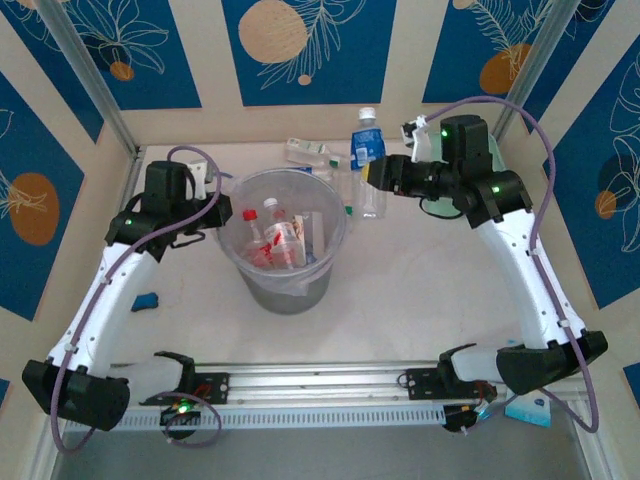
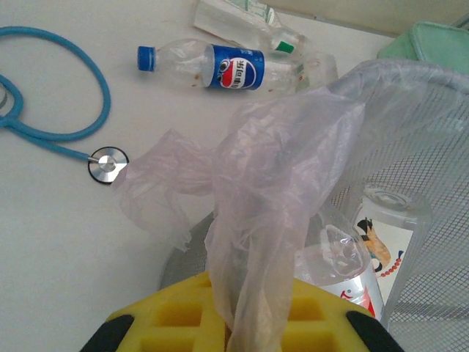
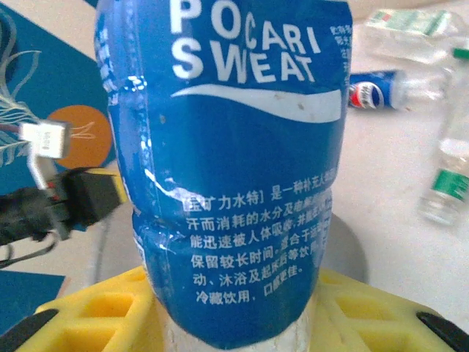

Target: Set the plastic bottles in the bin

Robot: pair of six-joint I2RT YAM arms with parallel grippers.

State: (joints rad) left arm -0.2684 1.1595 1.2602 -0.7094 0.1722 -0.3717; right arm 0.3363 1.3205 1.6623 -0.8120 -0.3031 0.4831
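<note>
**While the right gripper (image 3: 234, 315) clamps one bottle, several lie in the bin (image 1: 290, 292)**

The Pocari Sweat bottle (image 3: 234, 147) is clear plastic w/ a blue wrap label, white lettering, and a white cap seen from the top view. It's gripped btwn the right gripper's yellow fingers, just past the bin's far-right rim. The bin is round and greyish-clear, w/ a thin plastic liner (image 2: 256, 183). Inside lie red-capped bottles (image 1: 262, 225) w/ red-white labels. On the table (image 2: 58, 242) behind it, a Pepsi bottle (image 2: 220, 67) w/ a blue cap lies flat next to green-capped bottles (image 2: 234, 18).

In the right wrist view the Pocari's cap & base are cut off. Liner film hides the left gripper's (image 2: 245, 315) fingertips, which look pinched closed on the film.

The left arm reaches fwd to the bin's left rim. The right arm stretches fwd, wrist turned left.
</note>
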